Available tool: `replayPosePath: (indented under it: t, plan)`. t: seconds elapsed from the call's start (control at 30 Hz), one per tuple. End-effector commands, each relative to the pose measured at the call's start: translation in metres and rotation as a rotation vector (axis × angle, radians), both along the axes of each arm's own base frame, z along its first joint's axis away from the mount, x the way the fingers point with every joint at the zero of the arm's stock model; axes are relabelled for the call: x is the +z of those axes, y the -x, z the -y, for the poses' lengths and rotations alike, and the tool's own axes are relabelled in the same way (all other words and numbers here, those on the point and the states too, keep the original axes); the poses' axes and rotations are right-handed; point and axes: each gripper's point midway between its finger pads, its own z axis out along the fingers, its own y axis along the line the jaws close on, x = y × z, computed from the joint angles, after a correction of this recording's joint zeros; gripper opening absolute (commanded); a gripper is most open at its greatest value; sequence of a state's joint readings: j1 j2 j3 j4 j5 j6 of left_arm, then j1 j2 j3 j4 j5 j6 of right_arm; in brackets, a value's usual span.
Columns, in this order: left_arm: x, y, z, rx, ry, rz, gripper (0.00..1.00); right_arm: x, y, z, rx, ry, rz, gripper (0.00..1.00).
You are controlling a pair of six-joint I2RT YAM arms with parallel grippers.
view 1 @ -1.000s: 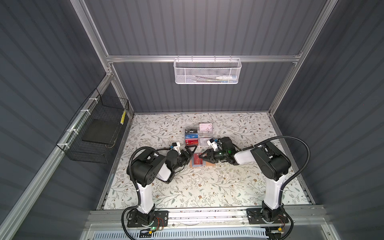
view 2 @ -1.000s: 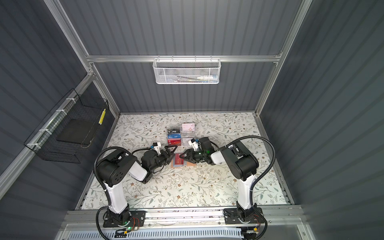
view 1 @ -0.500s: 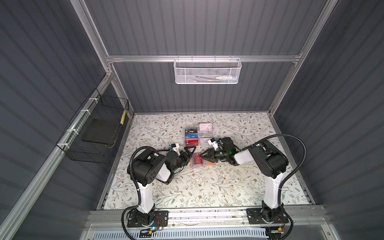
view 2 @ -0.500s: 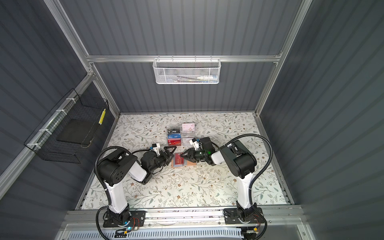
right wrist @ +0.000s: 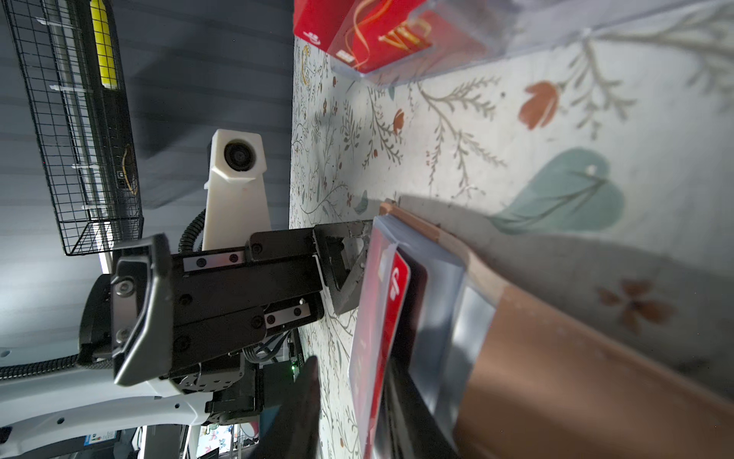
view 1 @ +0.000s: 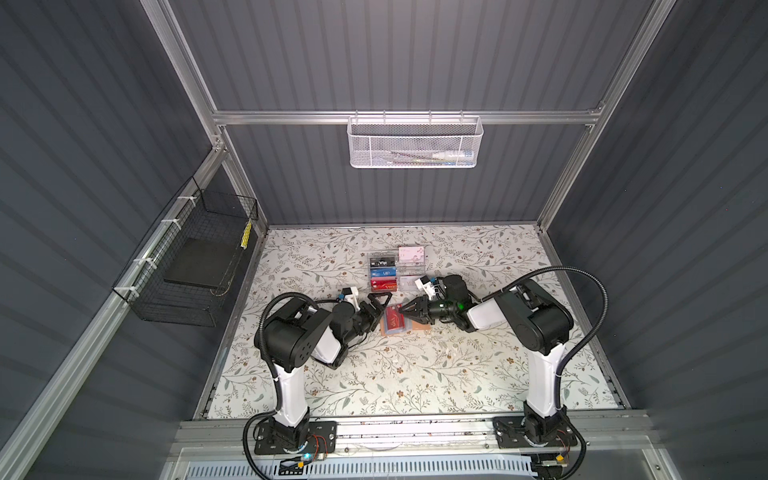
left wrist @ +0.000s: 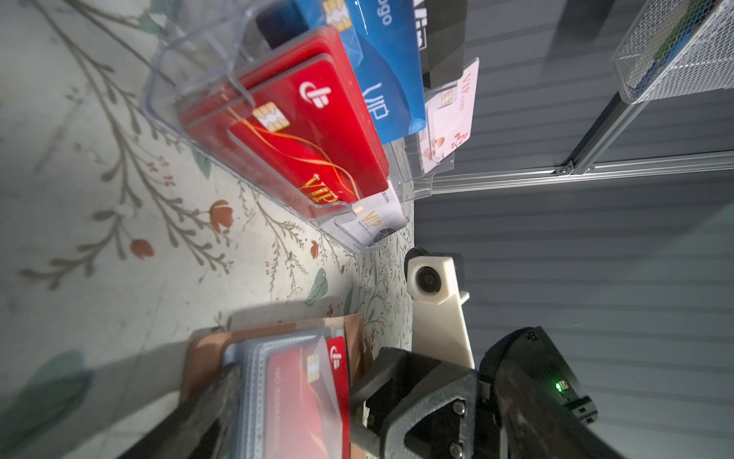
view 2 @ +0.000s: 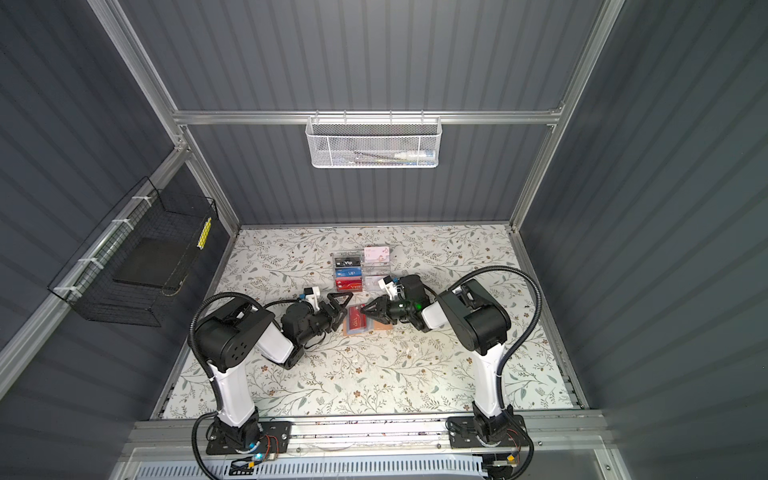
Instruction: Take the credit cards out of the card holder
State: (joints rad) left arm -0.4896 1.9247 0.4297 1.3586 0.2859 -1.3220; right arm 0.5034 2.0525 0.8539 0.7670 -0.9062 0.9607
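The peach-tan card holder (view 1: 417, 328) (view 2: 382, 326) lies open on the floral table between both arms, its clear sleeves (right wrist: 441, 302) fanned up. One red credit card (view 1: 395, 320) (left wrist: 306, 397) (right wrist: 397, 286) sits in the raised top sleeve. Other credit cards inside are hidden. My right gripper (view 1: 402, 309) (right wrist: 353, 409) straddles that sleeve's edge, open by a narrow gap, one finger (right wrist: 302, 405) still apart from it. My left gripper (view 1: 380, 306) is wide open at the holder's left edge, one finger (left wrist: 206, 397) lying against the sleeves.
A clear acrylic card rack (view 1: 370, 254) (left wrist: 190, 79) with black, blue, red and white cards stands just behind the holder. A black wire basket (view 1: 195, 257) hangs on the left wall. A white mesh basket (view 1: 415, 141) hangs on the back rail.
The right gripper's jaws have narrowed around the raised sleeve with the red card. The left gripper has stayed wide open, and both arms have barely moved.
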Motion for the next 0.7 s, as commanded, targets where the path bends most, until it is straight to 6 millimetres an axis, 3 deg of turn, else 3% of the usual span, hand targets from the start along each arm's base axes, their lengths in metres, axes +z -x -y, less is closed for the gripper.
replayPosePath:
  t: [0.0,0.67]
  plan:
    - [-0.059,0.026,-0.006,-0.030,-0.098,-0.195,1.00,0.003,0.003,-0.006,0.033,-0.016,0.028,0.29]
    - [-0.062,0.031,-0.010,-0.028,-0.107,-0.197,1.00,0.004,0.010,-0.018,0.074,-0.017,0.047,0.20]
